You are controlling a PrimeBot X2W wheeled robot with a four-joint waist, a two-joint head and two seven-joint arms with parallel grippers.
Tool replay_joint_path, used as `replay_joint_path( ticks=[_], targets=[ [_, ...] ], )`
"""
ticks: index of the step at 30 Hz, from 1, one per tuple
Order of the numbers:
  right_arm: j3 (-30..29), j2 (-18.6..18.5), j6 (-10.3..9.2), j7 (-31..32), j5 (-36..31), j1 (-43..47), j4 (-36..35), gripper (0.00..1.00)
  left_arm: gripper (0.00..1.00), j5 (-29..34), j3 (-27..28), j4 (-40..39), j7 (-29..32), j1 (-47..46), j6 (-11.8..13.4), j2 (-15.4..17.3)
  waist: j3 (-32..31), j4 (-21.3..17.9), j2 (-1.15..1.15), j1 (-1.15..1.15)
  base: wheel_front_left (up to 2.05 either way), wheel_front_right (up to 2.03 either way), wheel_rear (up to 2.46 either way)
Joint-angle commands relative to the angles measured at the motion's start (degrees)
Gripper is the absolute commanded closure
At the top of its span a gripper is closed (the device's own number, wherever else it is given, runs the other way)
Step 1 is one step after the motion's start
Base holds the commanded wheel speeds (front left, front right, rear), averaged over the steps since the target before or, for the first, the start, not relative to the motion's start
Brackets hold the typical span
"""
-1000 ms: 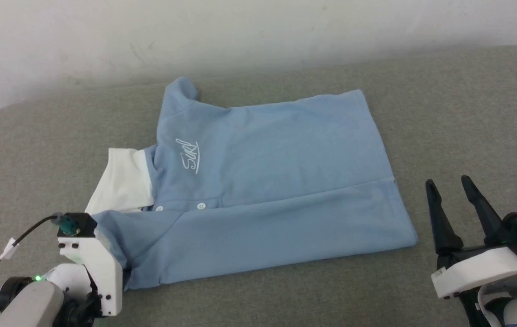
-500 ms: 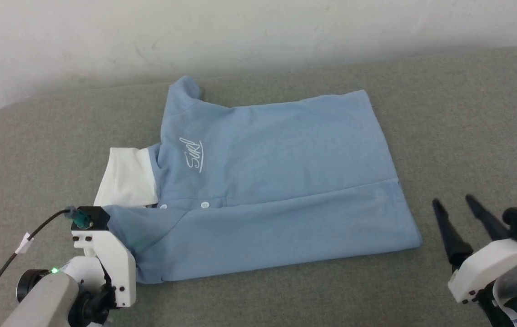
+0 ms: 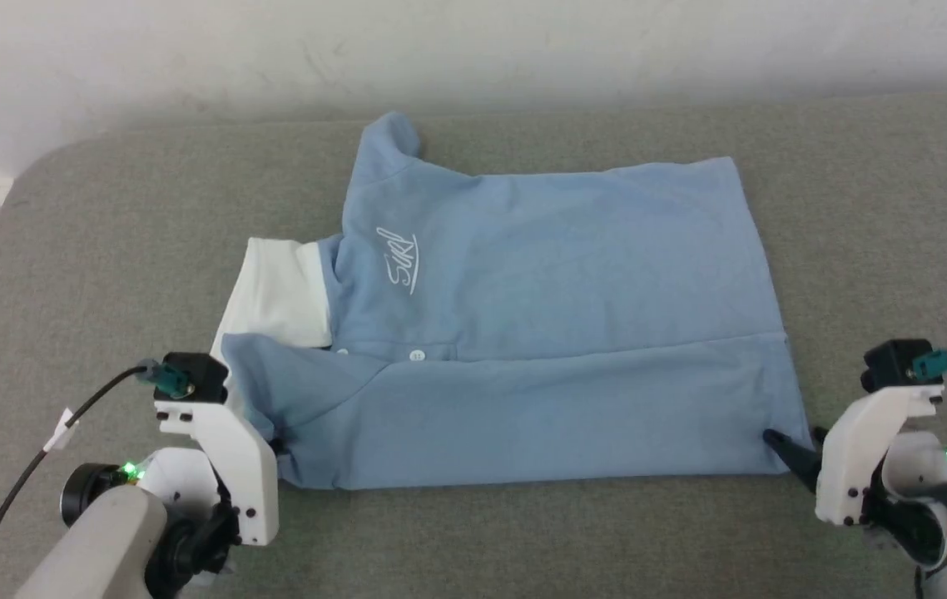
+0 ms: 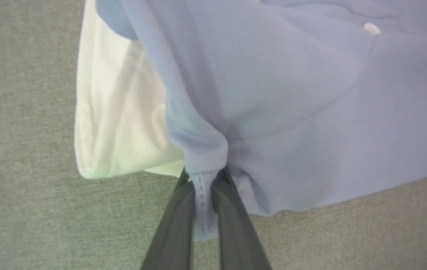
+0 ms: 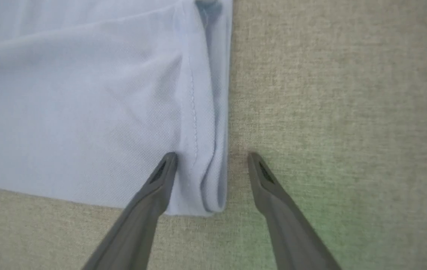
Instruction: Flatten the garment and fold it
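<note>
Pinches a collar-end corner of the garment [image 3: 557, 274] with the left gripper [image 4: 203, 176], straddles the hem corner with the open right gripper [image 5: 212, 157], seemingly for folding.

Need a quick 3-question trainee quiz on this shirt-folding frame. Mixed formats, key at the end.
1. True or false: the left tool is shut on a bunched edge of the garment.
2. The right tool is: A) open, astride the garment's hem corner; B) shut on the hem; C) open, well away from the fabric.
3. In the head view, on which side of the garment does the white collar lie?
Key: 1 true; 2 A; 3 left.
</note>
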Motion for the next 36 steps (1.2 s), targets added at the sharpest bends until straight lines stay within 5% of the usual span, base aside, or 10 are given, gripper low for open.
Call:
replay_joint_path(
  ticks=[1,2,4,10,18,25,31,36],
  targets=[
    [1.00,0.42,-0.05,3.64,0.84,-0.88,2.82,0.00,1.00,0.04,-0.05,-0.85,-0.44,-0.21,0.18,-0.29,0.70,0.90,0.00,-0.01,0.00,0.00,0.00],
    [0.96,0.76,-0.05,5.80,1.56,-1.28,4.23,0.56,1.00,-0.05,-0.09,-1.20,-0.40,-0.12,0.17,-0.31,0.78,1.09,0.00,-0.01,0.00,0.00,0.00],
    [1.02,1.30,-0.05,9.88,2.55,-1.97,6.32,0.99,1.00,-0.19,-0.12,-1.68,-0.35,0.07,0.20,-0.26,0.81,1.31,0.00,-0.01,0.00,0.00,0.00],
    [1.21,1.28,-0.05,11.94,2.80,-3.35,5.80,1.00,1.00,-0.39,-0.24,-2.40,-0.41,1.42,0.47,0.27,-0.50,1.29,0.00,-0.01,0.00,0.00,0.00],
    [3.30,-2.26,-0.05,4.59,0.74,-1.64,-3.17,1.00,1.00,-0.58,0.56,-6.52,-1.82,6.84,1.73,2.77,-6.38,1.03,0.00,-0.01,0.00,0.00,0.00],
    [0.92,-4.00,-0.05,5.35,-0.47,5.52,-11.44,1.00,1.00,-0.67,1.45,-13.78,-1.30,13.45,4.23,6.42,-10.02,1.67,0.00,-0.01,0.00,0.00,0.00],
    [-4.53,-2.07,-0.05,8.52,-2.47,15.68,-18.62,1.00,1.00,-1.44,0.77,-17.18,0.36,18.29,6.18,7.30,-10.76,1.84,0.00,-0.01,0.00,0.00,0.00],
    [-8.15,2.36,-0.05,8.08,-5.45,21.69,-18.46,0.97,1.00,-2.96,-0.58,-13.53,0.89,19.62,6.36,4.82,-9.84,1.10,0.00,-0.01,0.00,0.00,0.00]
  ],
)
